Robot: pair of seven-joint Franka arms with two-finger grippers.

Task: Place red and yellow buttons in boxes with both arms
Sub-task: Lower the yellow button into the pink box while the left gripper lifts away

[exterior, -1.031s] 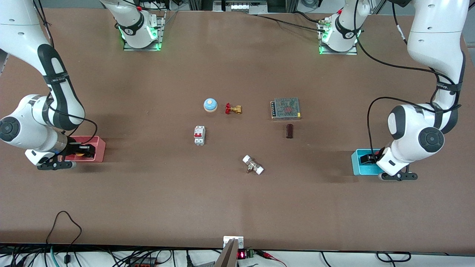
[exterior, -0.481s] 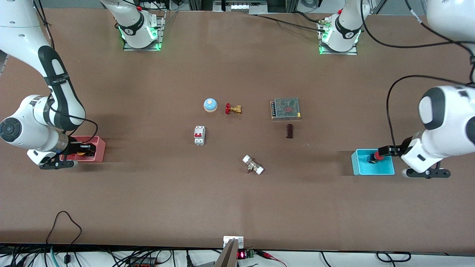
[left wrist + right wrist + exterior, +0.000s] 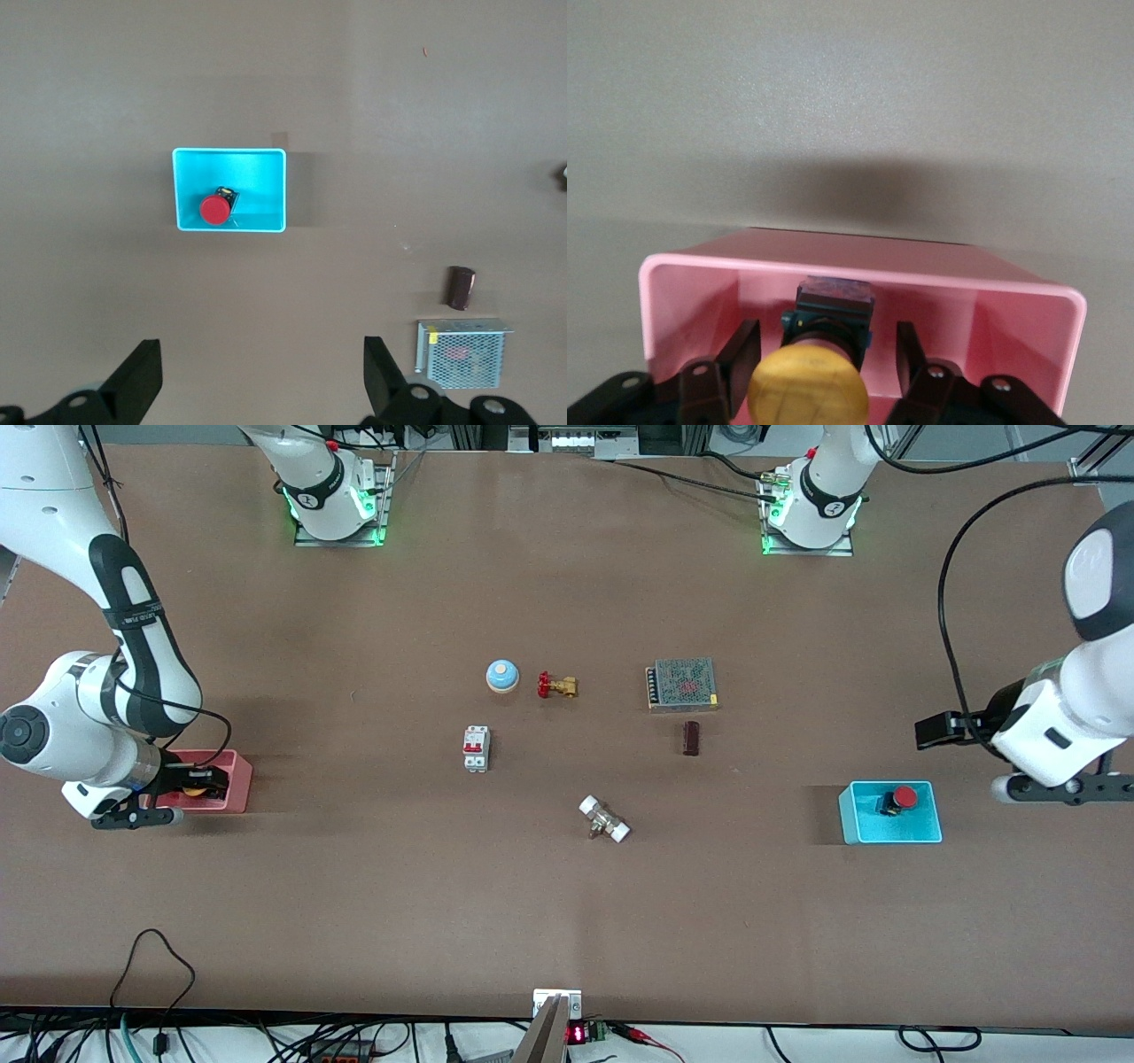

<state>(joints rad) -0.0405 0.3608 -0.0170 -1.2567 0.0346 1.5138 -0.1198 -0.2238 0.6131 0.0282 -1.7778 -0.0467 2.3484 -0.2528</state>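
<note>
The red button point(image 3: 902, 797) lies in the cyan-blue box point(image 3: 864, 821) near the left arm's end of the table. My left gripper point(image 3: 927, 732) is open and empty, raised over bare table beside that box. The left wrist view shows the box point(image 3: 266, 177) and the red button point(image 3: 213, 210) below, well clear of the left gripper point(image 3: 261, 381). My right gripper point(image 3: 209, 784) is down inside the pink-red box point(image 3: 239, 766). In the right wrist view its fingers point(image 3: 740, 354) stand open on either side of the orange-yellow button point(image 3: 806, 390), with a gap on each side, inside the pink box point(image 3: 1010, 336).
Mid-table stand a blue domed bell point(image 3: 502, 676), a brass valve with red handwheel point(image 3: 556, 685), a white circuit breaker point(image 3: 476, 748), a meshed power supply point(image 3: 681, 684), a dark brown cylinder point(image 3: 691, 738) and a white-ended fitting point(image 3: 604, 819).
My left gripper has let go of the red button in the cyan box, risen and drawn away from it. My right gripper has stayed in the pink box with the yellow button.
</note>
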